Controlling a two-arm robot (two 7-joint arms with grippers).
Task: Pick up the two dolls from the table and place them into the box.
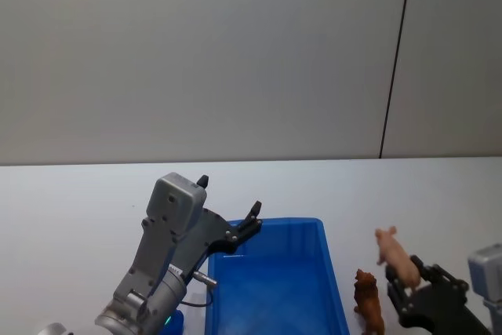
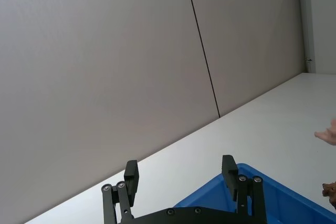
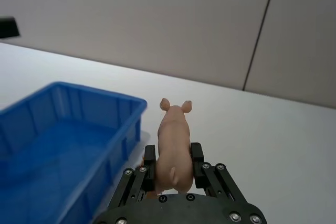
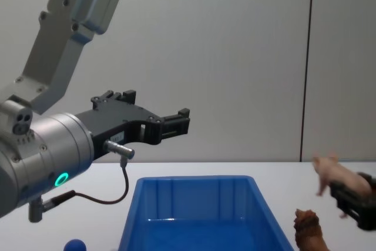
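My right hand point(image 3: 173, 167) has its two fingers point(image 3: 149, 165) closed on the flanks of the pink doll point(image 3: 173, 145), gripping around the hindquarters with the doll's head pointing away from the wrist. In the head view this hand point(image 1: 409, 282) sits at the near right of the counter point(image 1: 70, 202), to the right of the box point(image 1: 292, 223). From the chest view the pink doll point(image 4: 330, 172) looks to be held clear of the counter with its legs hanging, though I can't be sure from that low angle.

The brown doll point(image 1: 369, 300) stands upright on the counter just beside the box's right wall, between the box and my right hand. It is not touching the pink doll, and no hand is on it.

My left hand point(image 2: 180, 167) is spread wide with nothing between its fingers point(image 2: 131, 170). It hangs raised above the far left corner of the box, fingers pointing out toward the far side of the counter.

The box sits near the middle of the counter, close to me, open side up.
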